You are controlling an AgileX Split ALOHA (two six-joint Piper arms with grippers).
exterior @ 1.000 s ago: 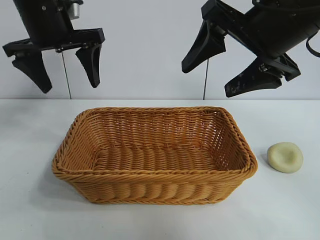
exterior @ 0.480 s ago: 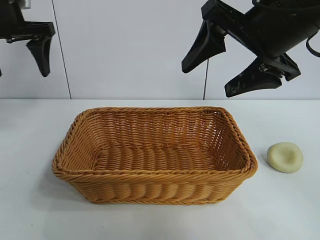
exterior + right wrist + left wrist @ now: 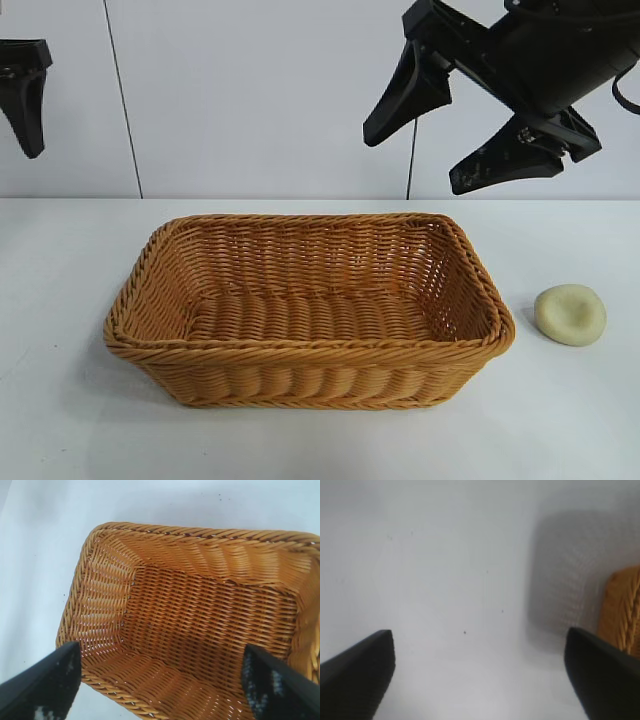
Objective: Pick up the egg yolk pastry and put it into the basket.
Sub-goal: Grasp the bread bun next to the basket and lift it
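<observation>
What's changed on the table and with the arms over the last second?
The left gripper slid toward the exterior view's left edge, away from above the basket; only one of its fingers remains in that view. It stayed open and empty. The right gripper held its place above the basket's right end, open. The basket is empty, and the egg yolk pastry lies untouched on the table beside it.

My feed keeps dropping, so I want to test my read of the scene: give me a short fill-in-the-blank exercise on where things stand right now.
1. The egg yolk pastry lies on the white table, to the ___ of the basket in the exterior view.
2. Inside, the basket is ___.
3. The right tool hangs above the basket's right end with its jaws ___.
4. The left tool holds ___ between its jaws.

Missing words: right; empty; open; nothing
</observation>
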